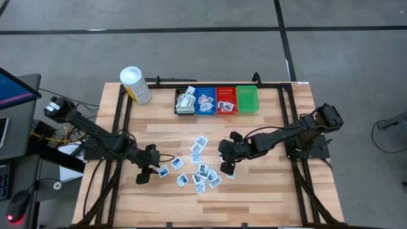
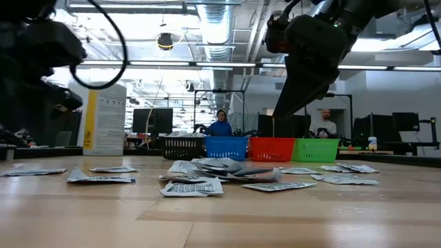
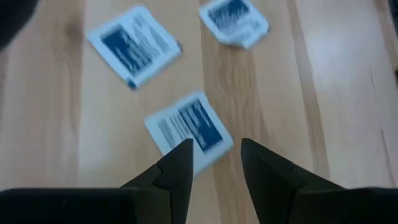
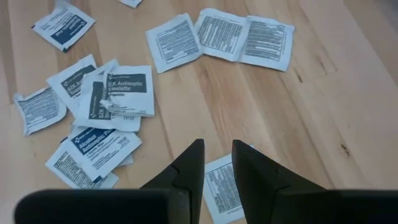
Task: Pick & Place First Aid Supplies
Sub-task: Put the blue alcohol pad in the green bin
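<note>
Several small white and blue packets, the first aid supplies (image 1: pixel 203 172), lie flat and scattered on the wooden table (image 1: pixel 267 197). My left gripper (image 1: pixel 149 166) is open, slanting down over the left-hand packets. In its wrist view one packet (image 3: pixel 189 124) lies just beyond its fingertips (image 3: pixel 216 152), partly behind one finger. My right gripper (image 1: pixel 227 162) hovers at the right side of the pile. Its fingers (image 4: pixel 216 155) stand a narrow gap apart with nothing between them, and a packet (image 4: pixel 217 186) lies on the table below.
A row of black (image 1: pixel 185 100), blue (image 1: pixel 205 100), red (image 1: pixel 226 100) and green (image 1: pixel 247 98) bins stands at the far edge. The first three hold packets. A white tub with a yellow label (image 1: pixel 135 84) stands at the far left. Bare wood lies toward the near edge.
</note>
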